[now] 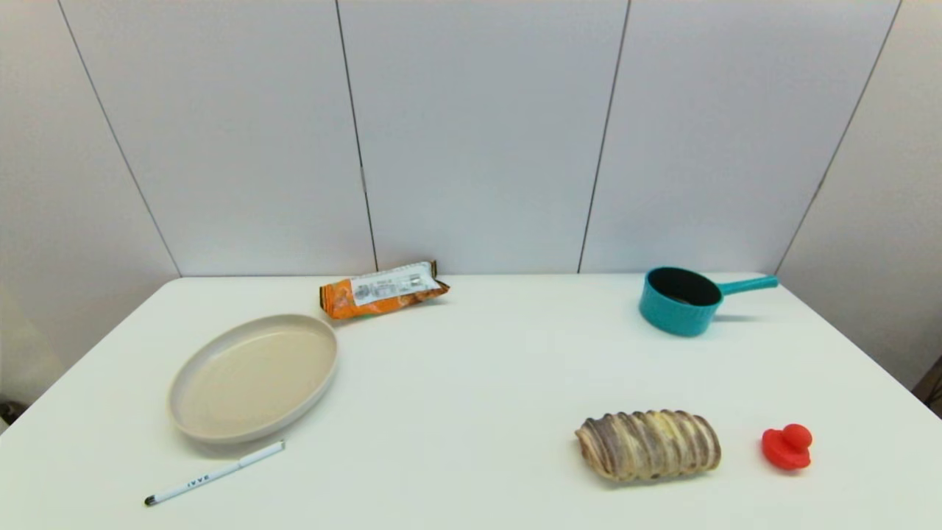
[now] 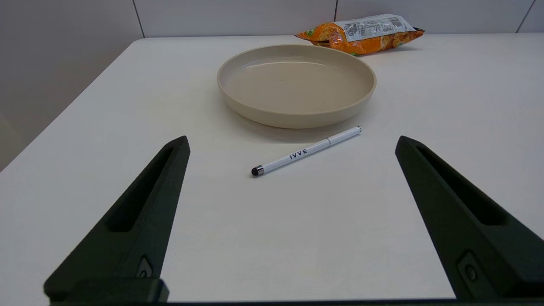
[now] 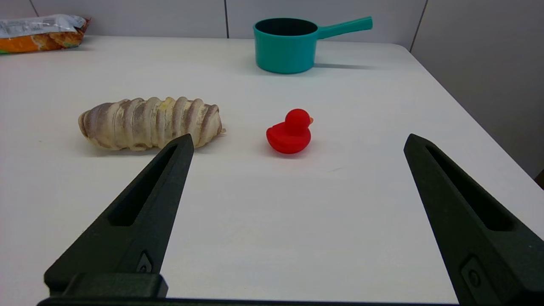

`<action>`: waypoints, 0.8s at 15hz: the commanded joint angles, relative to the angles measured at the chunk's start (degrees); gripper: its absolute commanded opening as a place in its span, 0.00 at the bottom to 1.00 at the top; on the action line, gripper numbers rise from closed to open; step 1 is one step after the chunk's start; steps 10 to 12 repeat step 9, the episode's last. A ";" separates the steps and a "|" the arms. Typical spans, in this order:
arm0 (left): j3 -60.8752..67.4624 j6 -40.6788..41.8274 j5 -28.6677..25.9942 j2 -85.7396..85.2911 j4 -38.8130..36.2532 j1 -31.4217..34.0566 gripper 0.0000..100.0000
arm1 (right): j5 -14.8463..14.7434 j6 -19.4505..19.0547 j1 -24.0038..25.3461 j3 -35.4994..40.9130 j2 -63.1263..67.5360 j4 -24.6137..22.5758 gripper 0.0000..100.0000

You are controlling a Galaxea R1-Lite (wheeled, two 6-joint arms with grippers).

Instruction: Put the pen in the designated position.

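A slim white pen [image 1: 213, 472] with a black tip and dark lettering lies flat on the white table at the front left, just in front of the beige plate [image 1: 221, 419]. In the left wrist view the pen [image 2: 306, 151] lies a short way beyond my left gripper [image 2: 292, 142], which is open with nothing between its fingers. My right gripper [image 3: 297, 140] is open too, near the table's front right, facing a red duck. Neither arm shows in the head view. The designated position carries no visible mark on the tabletop.
An orange snack packet [image 1: 383, 289] lies at the back behind the plate. A teal saucepan [image 1: 681, 300] stands at the back right. A striped bread loaf [image 1: 647, 444] and a red toy duck [image 1: 787, 447] sit at the front right.
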 commanded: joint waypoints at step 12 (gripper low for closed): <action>0.00 0.00 -0.02 0.01 -0.01 0.00 1.00 | -0.84 1.23 -0.07 0.00 0.00 -0.09 1.00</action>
